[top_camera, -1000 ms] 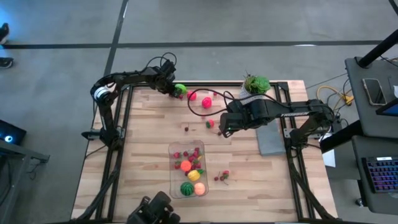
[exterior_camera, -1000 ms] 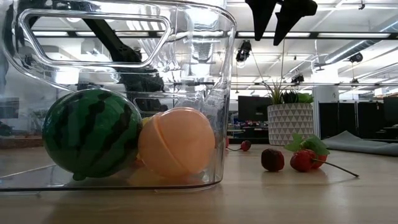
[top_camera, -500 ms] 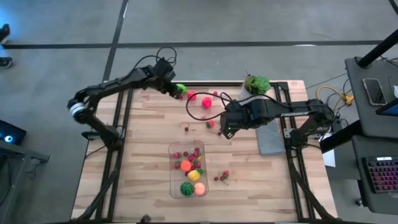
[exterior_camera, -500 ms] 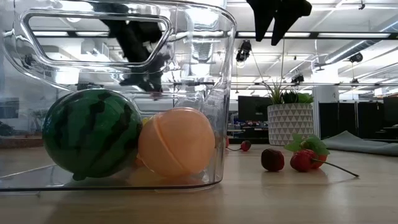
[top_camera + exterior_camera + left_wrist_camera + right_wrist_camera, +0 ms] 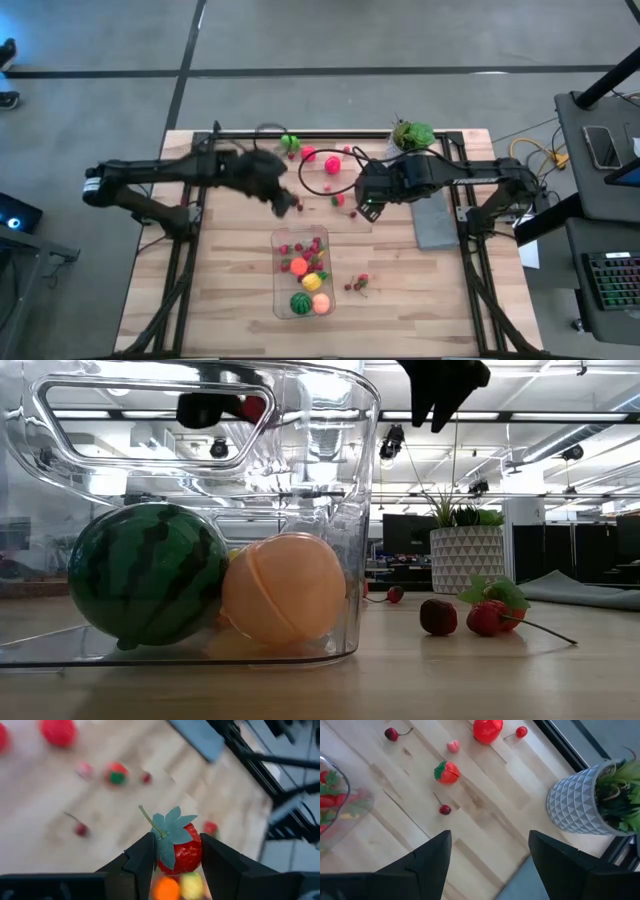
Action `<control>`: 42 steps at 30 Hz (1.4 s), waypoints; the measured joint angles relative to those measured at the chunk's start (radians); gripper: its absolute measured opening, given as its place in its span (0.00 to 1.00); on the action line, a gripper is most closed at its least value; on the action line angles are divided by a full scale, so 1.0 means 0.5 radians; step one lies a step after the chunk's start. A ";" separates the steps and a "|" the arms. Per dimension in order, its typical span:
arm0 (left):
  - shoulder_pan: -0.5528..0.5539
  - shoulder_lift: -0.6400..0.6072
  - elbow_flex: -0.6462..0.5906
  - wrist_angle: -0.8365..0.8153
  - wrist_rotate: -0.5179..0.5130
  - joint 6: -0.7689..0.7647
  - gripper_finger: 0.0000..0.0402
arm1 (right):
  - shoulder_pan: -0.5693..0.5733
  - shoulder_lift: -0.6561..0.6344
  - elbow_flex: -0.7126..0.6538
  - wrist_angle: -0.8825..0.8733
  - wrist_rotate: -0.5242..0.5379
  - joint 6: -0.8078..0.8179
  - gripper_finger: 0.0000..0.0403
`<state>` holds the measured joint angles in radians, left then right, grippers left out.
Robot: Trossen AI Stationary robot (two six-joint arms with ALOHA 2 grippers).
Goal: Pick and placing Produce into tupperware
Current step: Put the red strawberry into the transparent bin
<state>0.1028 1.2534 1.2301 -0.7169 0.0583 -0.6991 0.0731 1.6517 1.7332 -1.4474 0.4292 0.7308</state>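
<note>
Holding a watermelon [image 5: 148, 573], peach [image 5: 284, 601] and strawberries, the tupperware [image 5: 303, 272] sits below left fingers [image 5: 142, 862] grasping a strawberry [image 5: 181, 851].

Looking down, you have the left gripper [image 5: 285, 203] stretched across the table [image 5: 200, 290], hovering just beyond the far end of the tupperware [image 5: 303, 272]. Whatever sits between its fingers is too blurred for you to make out. The right gripper [image 5: 366, 207] hangs right of centre, near a small red piece [image 5: 338, 199]. Your tupperware lies at the near middle, already holding a watermelon [image 5: 299, 302], an orange piece [image 5: 321, 303], a yellow piece [image 5: 311, 282] and several small red ones. A few red pieces [image 5: 357, 284] lie just right of it. At the far edge you see two pink-red pieces [image 5: 331, 165], a green piece [image 5: 290, 143] and a potted plant [image 5: 412, 135]. A grey slab [image 5: 436, 222] lies on the right.
</note>
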 joint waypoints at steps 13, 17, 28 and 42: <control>-0.709 0.413 -0.004 -0.119 -0.186 -0.528 0.37 | 0.066 -0.131 0.000 -0.025 -0.032 0.110 0.64; -0.795 0.495 -0.003 -0.259 -0.167 -0.621 0.46 | 0.120 -0.153 0.000 -0.028 -0.043 0.198 0.64; -0.895 0.418 0.000 -0.311 -0.139 -0.567 0.59 | 0.400 -0.130 -0.286 -0.029 -0.335 0.114 0.64; -0.898 0.274 0.001 -0.313 -0.189 -0.352 0.59 | 0.897 -0.121 -1.139 1.345 -0.390 0.028 0.64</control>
<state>-0.3461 1.3903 1.2304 -0.8734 -0.0360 -0.8752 0.5214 1.5913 1.1637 -0.7748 0.2343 0.7447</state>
